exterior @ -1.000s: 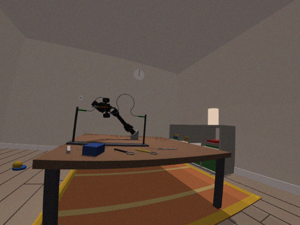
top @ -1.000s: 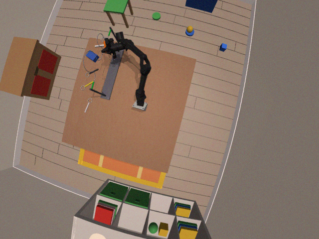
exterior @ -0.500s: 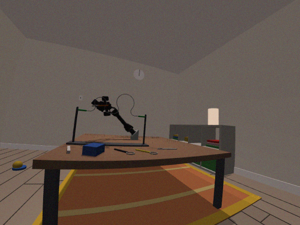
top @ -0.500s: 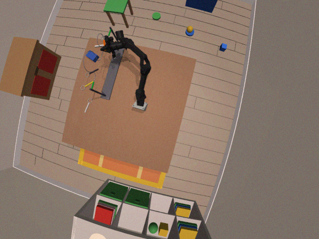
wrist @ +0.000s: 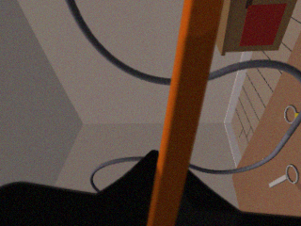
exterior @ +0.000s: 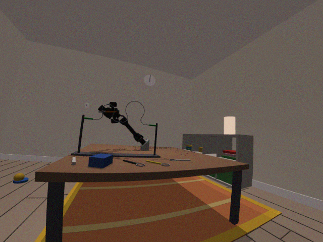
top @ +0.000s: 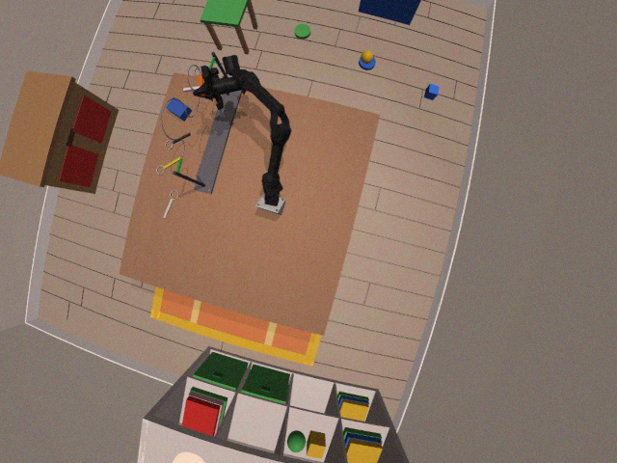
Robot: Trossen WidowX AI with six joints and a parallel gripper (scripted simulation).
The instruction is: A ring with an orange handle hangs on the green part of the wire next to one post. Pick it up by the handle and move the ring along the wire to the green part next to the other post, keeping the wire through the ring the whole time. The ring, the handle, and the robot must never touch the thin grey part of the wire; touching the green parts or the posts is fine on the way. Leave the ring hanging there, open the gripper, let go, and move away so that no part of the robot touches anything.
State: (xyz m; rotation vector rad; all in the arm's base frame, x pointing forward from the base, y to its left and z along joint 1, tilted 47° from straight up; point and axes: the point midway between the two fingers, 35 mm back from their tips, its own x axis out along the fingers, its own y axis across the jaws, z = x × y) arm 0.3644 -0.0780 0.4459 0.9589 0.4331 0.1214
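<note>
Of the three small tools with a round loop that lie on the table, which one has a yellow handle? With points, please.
The middle one [top: 172,163] [exterior: 154,162] [wrist: 297,115], between the black-handled one [top: 181,138] [exterior: 129,162] and the white-handled one [top: 169,207] [exterior: 183,160] [wrist: 278,181].

Plain grey-beige walls rise around a pale plank floor. The brown worktop [top: 279,249] [exterior: 146,172] has dark legs; an orange, yellow-bordered rug [top: 231,324] [exterior: 135,203] shows beyond one edge. Past that edge, a grey shelf unit [exterior: 244,156] bears a glowing cylindrical lamp [exterior: 229,125]. Near another edge stands a wooden cabinet [top: 37,124] with red panels.
</note>
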